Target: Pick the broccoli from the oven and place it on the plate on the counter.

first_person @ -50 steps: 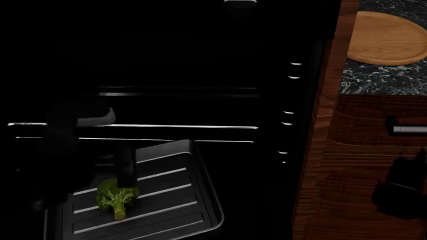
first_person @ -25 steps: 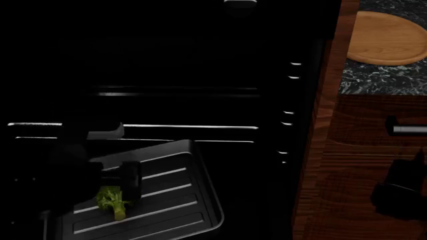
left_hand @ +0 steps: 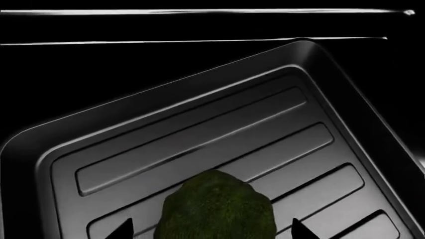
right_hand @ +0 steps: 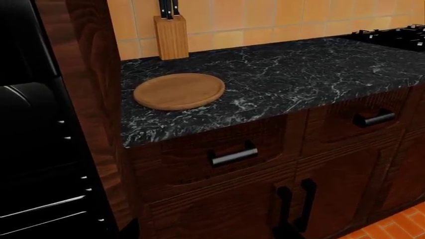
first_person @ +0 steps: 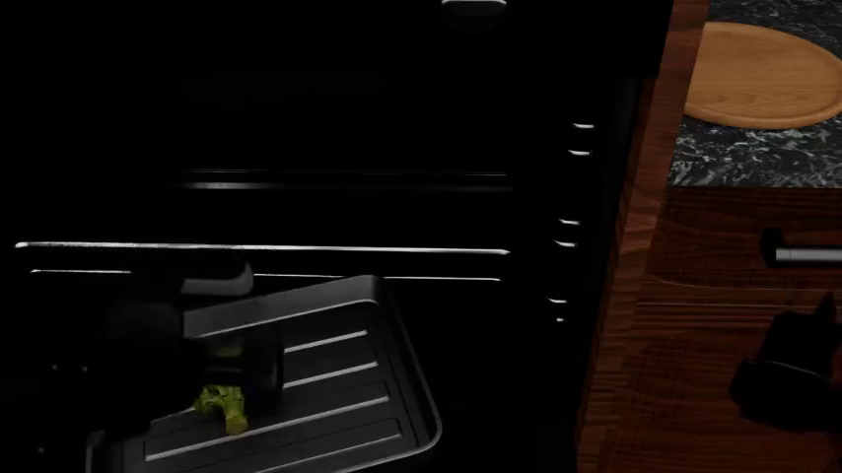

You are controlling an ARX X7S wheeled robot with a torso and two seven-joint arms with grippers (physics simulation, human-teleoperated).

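Observation:
The broccoli (first_person: 224,405) lies on a dark grey ridged baking tray (first_person: 349,389) low in the black oven (first_person: 329,148). My left gripper (first_person: 244,372) hangs right over it and hides most of its crown. In the left wrist view the crown (left_hand: 216,206) sits between my two fingertips (left_hand: 123,230), with a gap on each side; the left gripper (left_hand: 212,233) is open. The wooden plate (first_person: 763,74) lies on the marble counter (first_person: 756,163) at the upper right, and shows in the right wrist view (right_hand: 179,90). My right gripper (first_person: 790,379) hangs open and empty in front of the drawers.
Silvery rack bars (first_person: 263,248) cross the oven just behind the tray. The wooden oven frame (first_person: 645,246) stands between oven and counter. A drawer handle (first_person: 803,256) juts out near my right gripper. A knife block (right_hand: 171,36) stands behind the plate.
My left gripper has moved down and a little to the right over the broccoli, which now shows only partly in the head view. The right arm has not moved.

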